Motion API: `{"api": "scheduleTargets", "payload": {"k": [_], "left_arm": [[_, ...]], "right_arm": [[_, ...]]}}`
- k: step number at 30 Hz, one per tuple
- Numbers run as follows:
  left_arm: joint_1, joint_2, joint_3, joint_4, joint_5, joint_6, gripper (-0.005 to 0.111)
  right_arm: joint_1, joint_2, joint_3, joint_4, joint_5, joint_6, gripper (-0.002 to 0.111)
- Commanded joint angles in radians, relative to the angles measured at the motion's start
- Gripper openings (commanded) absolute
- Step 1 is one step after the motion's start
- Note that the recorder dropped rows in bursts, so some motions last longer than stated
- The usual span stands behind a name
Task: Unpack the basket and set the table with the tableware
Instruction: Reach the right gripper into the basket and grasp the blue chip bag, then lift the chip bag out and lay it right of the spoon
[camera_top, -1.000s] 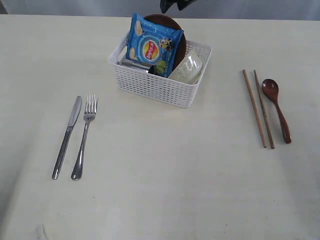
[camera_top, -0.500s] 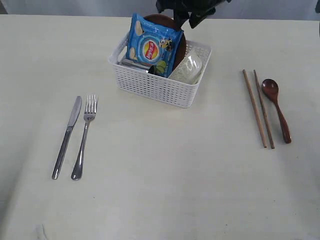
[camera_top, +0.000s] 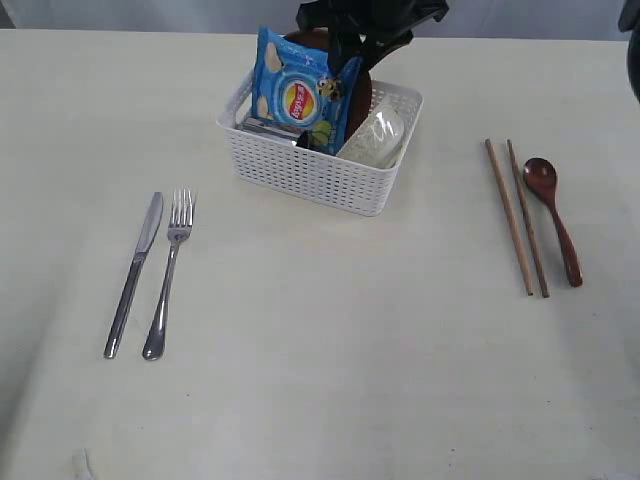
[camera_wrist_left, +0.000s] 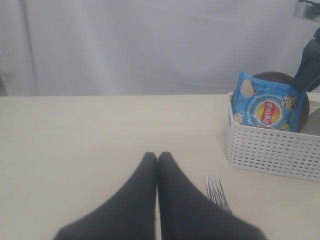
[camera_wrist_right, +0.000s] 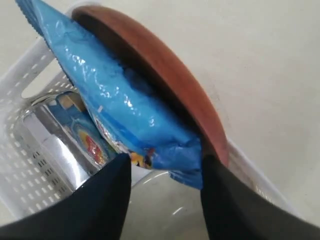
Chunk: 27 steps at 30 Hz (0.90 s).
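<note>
- The right gripper (camera_wrist_right: 162, 167) hangs over the far side of the basket (camera_top: 310, 170), its jaws spread wide.
- One corner of the blue chips bag (camera_top: 300, 95) sits between its fingers (camera_wrist_right: 107, 195). I cannot tell whether they press on it.
- The brown plate (camera_wrist_right: 165, 75) stands on edge right behind the bag, its rim beside one finger of this gripper.
- Below the gripper, inside the basket, lie a pale bowl (camera_top: 375, 138) and a shiny steel cup (camera_wrist_right: 55, 150).
- The left gripper (camera_wrist_left: 157, 156) is high over the table (camera_top: 330, 380), well apart from the basket, its jaws pressed together with nothing between them.
- The fork (camera_wrist_left: 216, 187) lies near this gripper's fingers, tines toward the basket, and the knife (camera_top: 133, 275) lies just beside the fork.
- The chopsticks (camera_top: 520, 215) and wooden spoon (camera_top: 555, 220) lie side by side on the table, well apart from the right gripper, on its own side of the basket.
</note>
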Motion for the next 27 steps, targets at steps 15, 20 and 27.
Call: {"api": "scheduleTargets", "payload": {"k": [15,20,27], "left_arm": [[-0.001,-0.004,0.003,-0.004,-0.006,0.000,0.000],[-0.001,-0.004,0.003,-0.004,-0.006,0.000,0.000],[-0.001,-0.004,0.003,-0.004,-0.006,0.000,0.000]], "right_arm": [[0.027,-0.033,-0.046,-0.016,-0.015,-0.054,-0.001],[0.005,-0.105,-0.162,-0.032,0.013,-0.054,-0.001],[-0.109,-0.209,-0.262,-0.058,0.089,-0.016,-0.001]]}}
